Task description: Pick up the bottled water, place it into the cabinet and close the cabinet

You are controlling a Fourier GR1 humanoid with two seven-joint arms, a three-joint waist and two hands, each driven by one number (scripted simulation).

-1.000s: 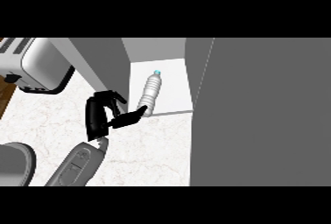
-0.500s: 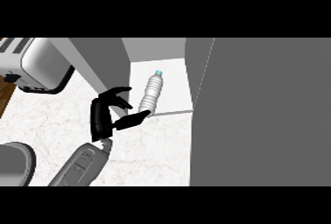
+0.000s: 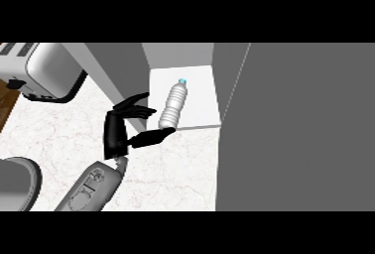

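While the grey forearm is seen rising from the lower edge over the marbled worktop, the left hand is held spread, thumb and fingers apart, holding nothing, just left of the bottled water. That bottle is lying on the cabinet shelf, cap pointing away. A toaster is seen far left.

Item count, head view: one bottled water, lying on the shelf of one cabinet. One cabinet door, standing open at the right. One toaster at upper left. One hand, with one grey forearm. One round grey object, partly cut off at lower left.
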